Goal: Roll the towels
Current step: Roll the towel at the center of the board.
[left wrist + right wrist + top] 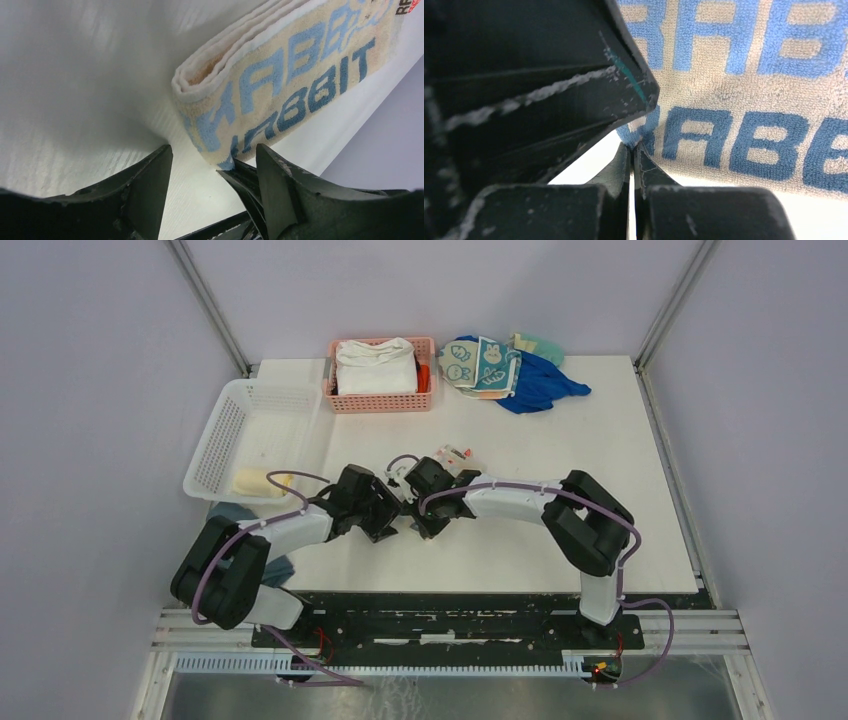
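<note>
At the middle of the desk, a little toward its near edge, the folded beige RABBIT towel lies flat with its blue lettering up. The left gripper is released: its jaws stand apart with nothing between them, just short of the towel's layered end. The right gripper is clenched, its tips together at the towel's near corner; whether fabric is caught between them cannot be told. A rolled yellow towel lies in the white basket at the left edge. The rabbit-face towel lies against a blue cloth at the far edge.
</note>
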Robot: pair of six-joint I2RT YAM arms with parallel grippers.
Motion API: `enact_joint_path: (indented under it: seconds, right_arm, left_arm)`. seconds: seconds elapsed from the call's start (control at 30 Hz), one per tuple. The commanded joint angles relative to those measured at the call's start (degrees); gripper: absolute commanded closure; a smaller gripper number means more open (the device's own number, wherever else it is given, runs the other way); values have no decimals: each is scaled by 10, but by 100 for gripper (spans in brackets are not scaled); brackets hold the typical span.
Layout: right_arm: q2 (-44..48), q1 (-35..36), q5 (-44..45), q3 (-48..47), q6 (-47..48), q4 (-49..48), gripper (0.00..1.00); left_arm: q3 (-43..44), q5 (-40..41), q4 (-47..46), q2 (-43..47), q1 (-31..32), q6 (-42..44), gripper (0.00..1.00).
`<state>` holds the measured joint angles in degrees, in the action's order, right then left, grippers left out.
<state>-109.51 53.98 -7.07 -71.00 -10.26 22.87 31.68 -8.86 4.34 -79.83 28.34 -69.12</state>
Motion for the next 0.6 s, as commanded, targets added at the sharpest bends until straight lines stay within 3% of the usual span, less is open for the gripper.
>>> enact_joint_path:
  seconds: [0.0,0.2,0.57]
  right_arm:
    - [41,1,-18,20,-11,-37,99]
    - [60,-11,-33,40,-16,-57,99]
    - [86,-28,-62,71,-22,-83,99]
  left_arm:
    - [18,33,12,-32,10,-33,33]
    - [18,72,36,-33,10,-38,54]
    - [50,120,88,-58,2,-17,61]
